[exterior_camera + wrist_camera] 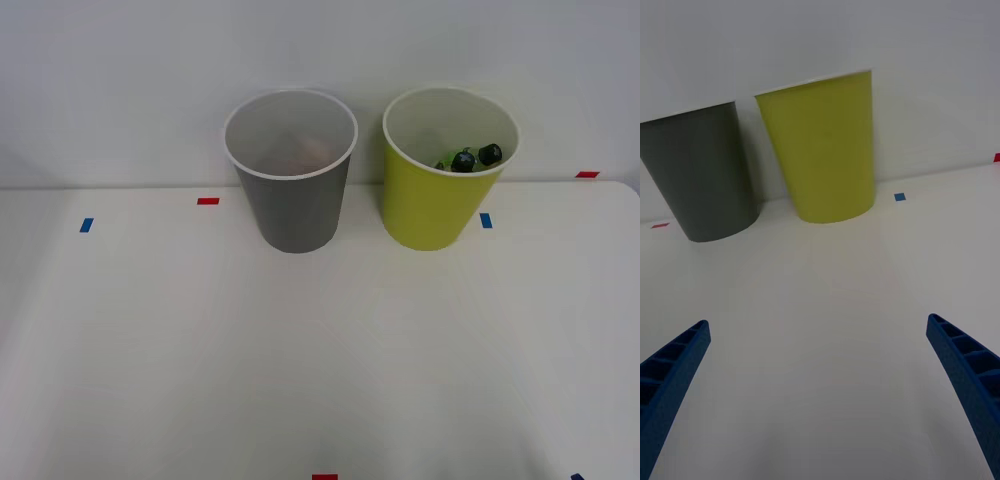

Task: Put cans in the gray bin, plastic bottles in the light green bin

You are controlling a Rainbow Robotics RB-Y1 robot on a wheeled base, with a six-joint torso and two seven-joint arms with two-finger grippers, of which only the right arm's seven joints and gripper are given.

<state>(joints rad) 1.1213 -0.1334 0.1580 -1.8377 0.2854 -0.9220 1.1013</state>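
Standing upright on the white table point(200, 350), gray bin point(292, 200) at left, light green bin point(432, 205) just beside it, holding green plastic bottles point(470, 158) with black caps, right gripper point(820, 375) hovering spread wide apart, gripping nothing, no readable writing.

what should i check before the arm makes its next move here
1. Right gripper open and empty: ok, the blue fingers sit wide apart with nothing between them.
2. Gray bin upright on the table: ok.
3. Light green bin upright, beside the gray one and not touching it: ok.
4. Plastic bottles in the light green bin: ok, black caps and green show inside.
5. Can in the gray bin: cannot tell, just a faint reddish shape inside.
6. Anything left to sort on the table: ok, only tape marks show.
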